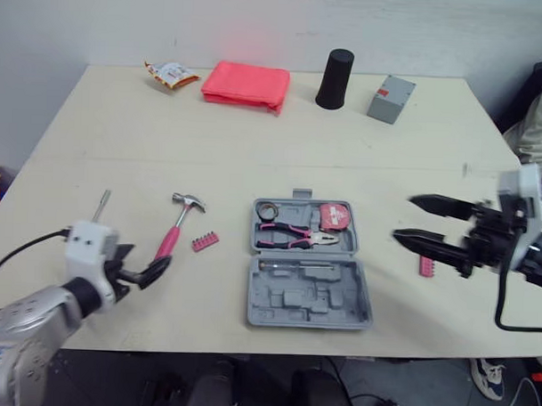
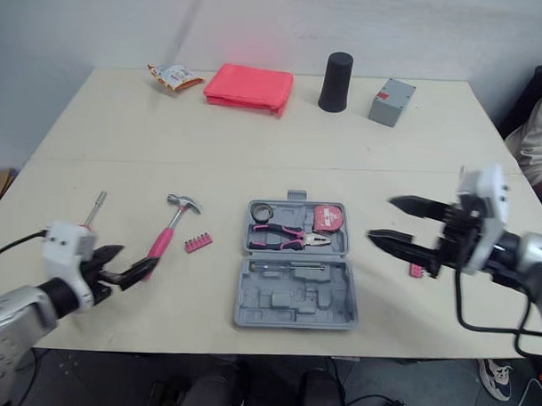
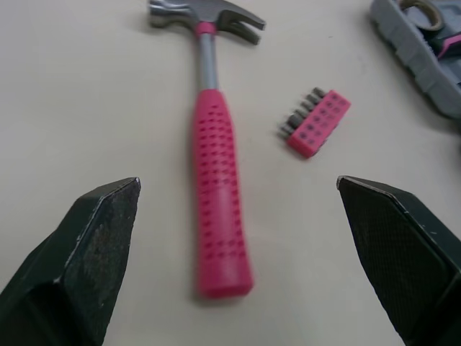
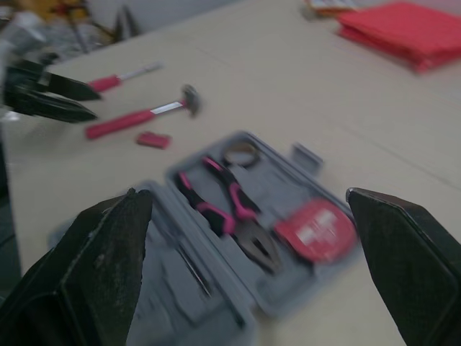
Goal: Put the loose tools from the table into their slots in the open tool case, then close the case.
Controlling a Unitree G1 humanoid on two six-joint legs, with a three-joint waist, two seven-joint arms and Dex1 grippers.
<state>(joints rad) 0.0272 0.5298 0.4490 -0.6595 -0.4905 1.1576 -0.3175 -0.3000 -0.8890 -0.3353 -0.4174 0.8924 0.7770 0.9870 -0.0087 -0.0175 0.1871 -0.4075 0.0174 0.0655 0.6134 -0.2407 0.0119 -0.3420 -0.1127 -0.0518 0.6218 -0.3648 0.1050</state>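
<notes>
Both pincers are spread open and nothing is held in either one. The left gripper (image 3: 238, 186) is gaped wide just short of the pink-handled hammer (image 1: 177, 225). The handle end is lined up between the fingers but isn't touched. A pink bit holder (image 1: 205, 242) is parked between the hammer and the open tool case (image 1: 361, 297), and a screwdriver (image 1: 103, 202) is lying further left. The right gripper (image 1: 404, 217) is opened wide too, on the right of the case, with a small pink piece (image 1: 426, 266) lying just beside it. Pliers (image 1: 292, 235) and a tape measure (image 1: 335, 216) are already seated in the case.
</notes>
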